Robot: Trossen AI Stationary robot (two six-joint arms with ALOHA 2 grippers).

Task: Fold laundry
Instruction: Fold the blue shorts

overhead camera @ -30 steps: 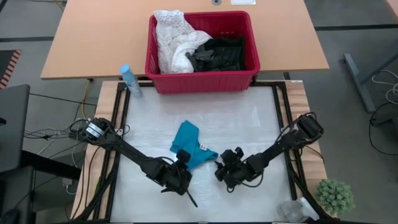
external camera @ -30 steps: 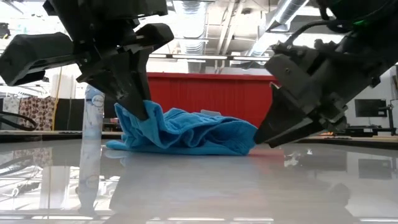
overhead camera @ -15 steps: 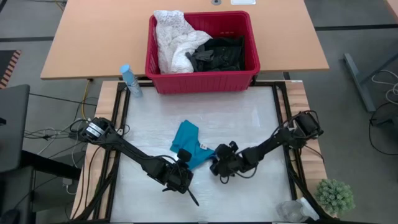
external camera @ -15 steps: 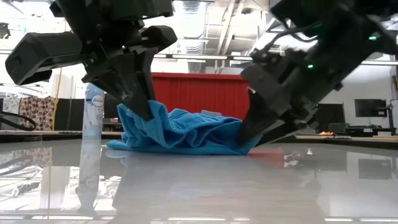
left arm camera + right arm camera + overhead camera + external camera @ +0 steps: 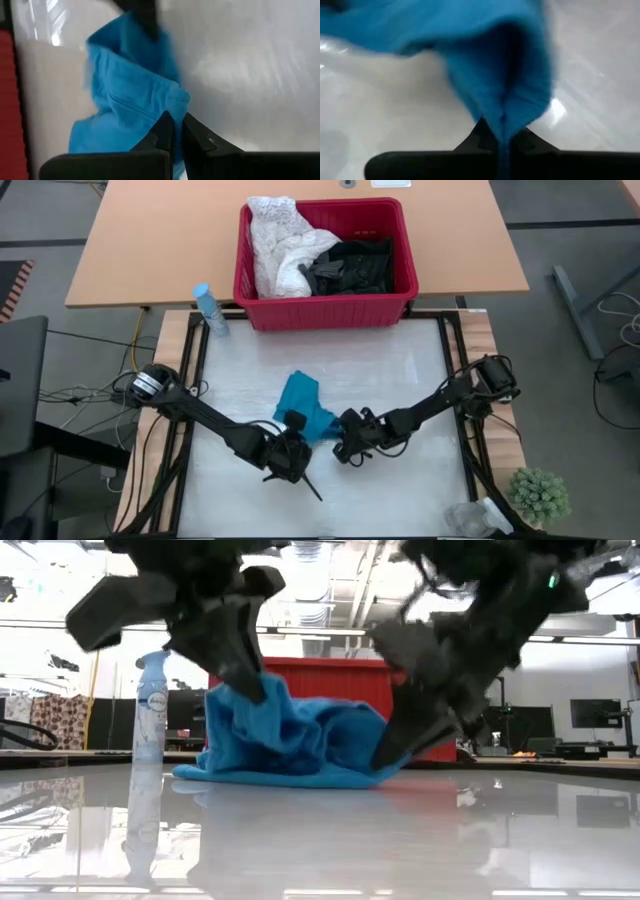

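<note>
Teal cloth (image 5: 303, 408) lies mid-worktop (image 5: 400, 370) — my left end effector (image 5: 292, 432) pinches its near-left corner, my right end effector (image 5: 343, 442) its near-right corner. Thin grips — one hard tug could pull a corner loose.

No text can be read; the spray bottle (image 5: 151, 705) carries a label too small to make out.

Bright overhead light glares off the glossy table (image 5: 320, 840) (wrist views motion-blurred).
</note>
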